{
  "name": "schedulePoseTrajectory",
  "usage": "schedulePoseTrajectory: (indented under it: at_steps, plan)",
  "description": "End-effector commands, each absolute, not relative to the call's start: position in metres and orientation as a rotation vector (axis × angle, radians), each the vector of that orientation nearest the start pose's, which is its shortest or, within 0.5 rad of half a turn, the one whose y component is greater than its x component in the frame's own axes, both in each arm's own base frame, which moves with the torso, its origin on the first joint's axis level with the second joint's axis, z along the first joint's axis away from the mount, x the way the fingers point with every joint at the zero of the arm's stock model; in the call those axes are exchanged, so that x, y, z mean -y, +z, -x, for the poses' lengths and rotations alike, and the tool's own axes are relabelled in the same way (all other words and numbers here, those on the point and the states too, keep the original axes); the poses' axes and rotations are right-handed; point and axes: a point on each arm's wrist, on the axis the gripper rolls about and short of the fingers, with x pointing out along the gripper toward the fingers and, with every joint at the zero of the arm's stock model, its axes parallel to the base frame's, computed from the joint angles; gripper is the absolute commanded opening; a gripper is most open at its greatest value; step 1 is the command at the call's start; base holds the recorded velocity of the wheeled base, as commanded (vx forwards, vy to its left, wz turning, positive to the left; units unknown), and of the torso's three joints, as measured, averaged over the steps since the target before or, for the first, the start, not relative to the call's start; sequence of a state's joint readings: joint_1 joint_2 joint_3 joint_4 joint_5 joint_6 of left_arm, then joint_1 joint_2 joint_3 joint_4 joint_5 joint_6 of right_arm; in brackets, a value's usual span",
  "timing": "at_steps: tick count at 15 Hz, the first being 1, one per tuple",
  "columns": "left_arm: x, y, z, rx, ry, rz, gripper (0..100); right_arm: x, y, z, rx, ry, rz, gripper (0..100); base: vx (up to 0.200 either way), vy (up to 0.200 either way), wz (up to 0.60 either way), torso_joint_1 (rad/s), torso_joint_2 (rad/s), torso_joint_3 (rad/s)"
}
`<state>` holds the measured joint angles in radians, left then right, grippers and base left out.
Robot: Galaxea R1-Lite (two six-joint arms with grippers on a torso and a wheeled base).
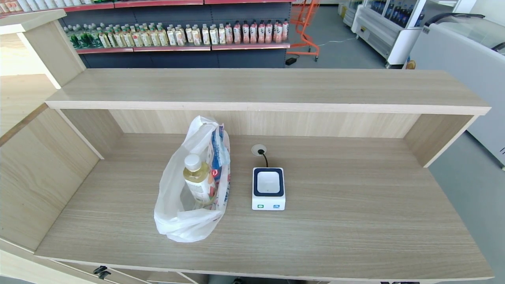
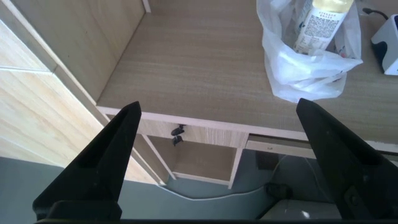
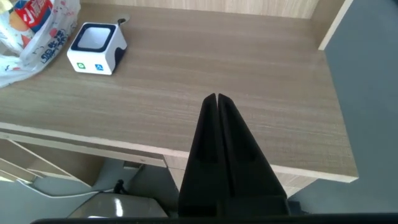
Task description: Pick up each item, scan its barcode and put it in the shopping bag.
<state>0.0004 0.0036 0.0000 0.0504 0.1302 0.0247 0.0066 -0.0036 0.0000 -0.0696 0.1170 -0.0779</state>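
Observation:
A white plastic shopping bag (image 1: pixel 189 197) stands on the wooden counter (image 1: pixel 335 221), left of centre. Inside it stand a yellow drink bottle (image 1: pixel 197 179) with a white cap and a blue-and-red packet (image 1: pixel 217 152). To the bag's right sits the white barcode scanner (image 1: pixel 268 188), its window facing up. My left gripper (image 2: pixel 217 155) hangs open above the counter's front edge, near the bag (image 2: pixel 311 59) and bottle (image 2: pixel 320 22). My right gripper (image 3: pixel 216 99) is shut with nothing in it, above the counter's front edge, right of the scanner (image 3: pixel 96 46) and the bag (image 3: pixel 34 34).
A raised wooden shelf (image 1: pixel 268 88) runs along the counter's back, with side walls at both ends. A cable runs from the scanner to a grommet (image 1: pixel 259 150). Store shelves of bottles (image 1: pixel 177 35) and coolers (image 1: pixel 390 23) stand beyond. A drawer handle (image 2: pixel 178 132) sits under the counter.

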Motion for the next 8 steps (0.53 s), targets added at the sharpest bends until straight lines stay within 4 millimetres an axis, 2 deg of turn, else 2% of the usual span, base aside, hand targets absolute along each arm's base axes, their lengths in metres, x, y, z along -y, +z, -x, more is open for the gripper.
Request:
schedulePoseTrajectory:
  at_steps: [1, 8]
  plan:
    - [-0.0029, 0.0704, 0.0228, -0.057, 0.13, -0.027, 100, -0.0025, 0.0827, 0.0231, 0.074, 0.121, 0.082, 0, 0.2, 0.0, 0.0, 0.012, 0.0, 0.007]
    - [-0.0029, 0.0703, 0.0231, -0.052, 0.13, -0.023, 100, -0.0025, 0.0827, 0.0231, 0.074, 0.121, 0.082, 0, 0.0, 0.0, 0.0, 0.0, 0.0, 0.0]
